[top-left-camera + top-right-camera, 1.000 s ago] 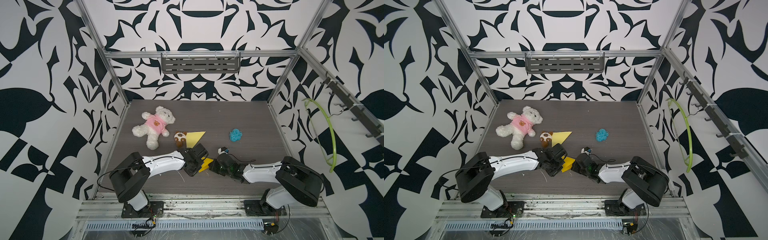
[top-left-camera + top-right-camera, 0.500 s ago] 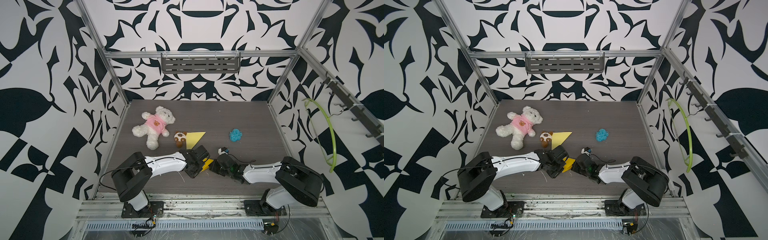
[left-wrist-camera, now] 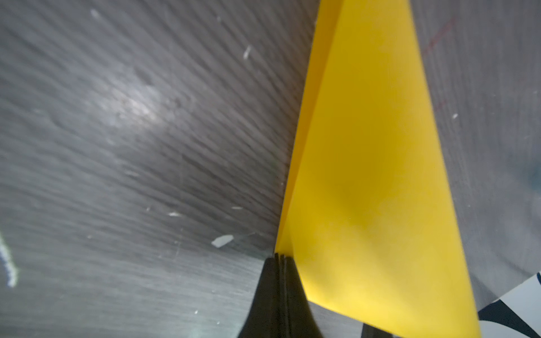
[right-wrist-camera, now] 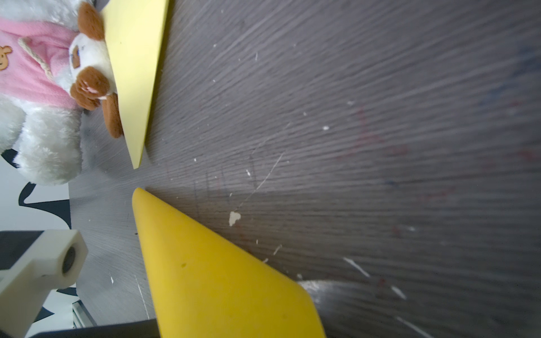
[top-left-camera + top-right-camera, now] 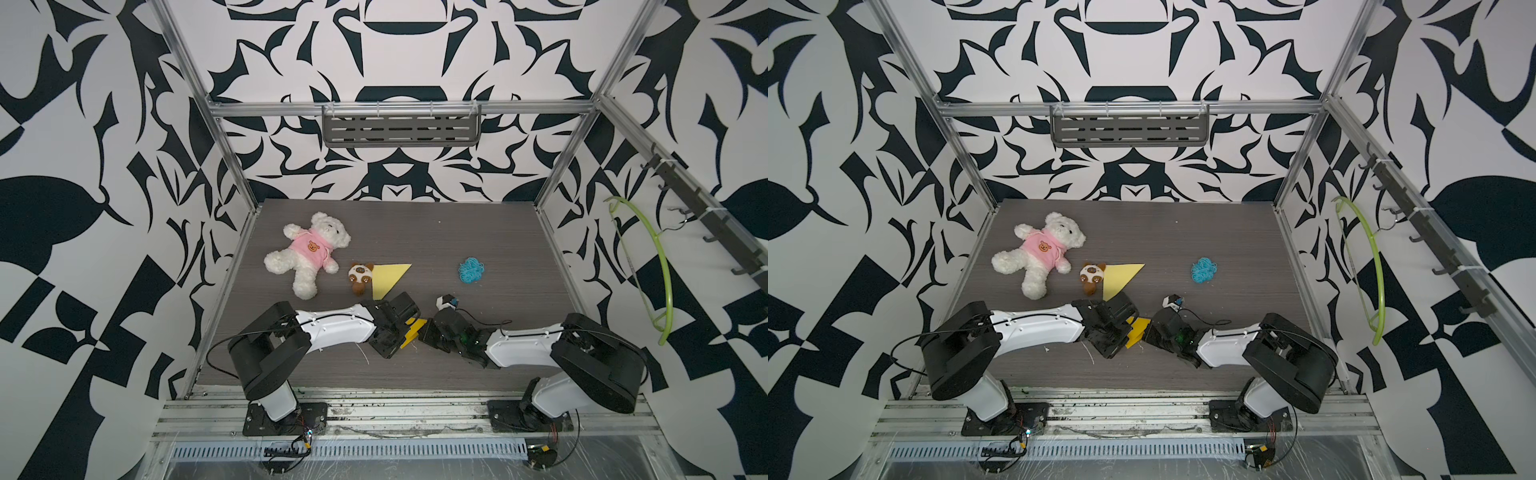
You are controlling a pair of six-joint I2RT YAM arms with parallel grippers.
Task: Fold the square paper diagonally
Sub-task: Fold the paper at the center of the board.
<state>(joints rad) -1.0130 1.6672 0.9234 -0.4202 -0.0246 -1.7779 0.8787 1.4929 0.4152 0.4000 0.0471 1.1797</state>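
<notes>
Near the front of the worktop (image 5: pixel 457 232), the bright yellow square paper (image 5: pixel 415 329) is held up between the two arms, doubled over on itself. Two layers show in the left wrist view, and the right wrist view shows a rounded bend not yet pressed. I judge the fold begun but not creased: the corners need matching and the bend flattening. The left hand (image 3: pixel 280 263) is closed, pinching a corner of the sheet. The right hand (image 5: pixel 429 332) is closed too, but the paper hides its tips, so I cannot tell whether it grips. A paler folded triangle (image 5: pixel 388 278) lies farther back beside a small plush toy (image 5: pixel 360 277). No container stands on the worktop, and the slotted rack (image 5: pixel 401 129) on the back wall shows nothing in it.
</notes>
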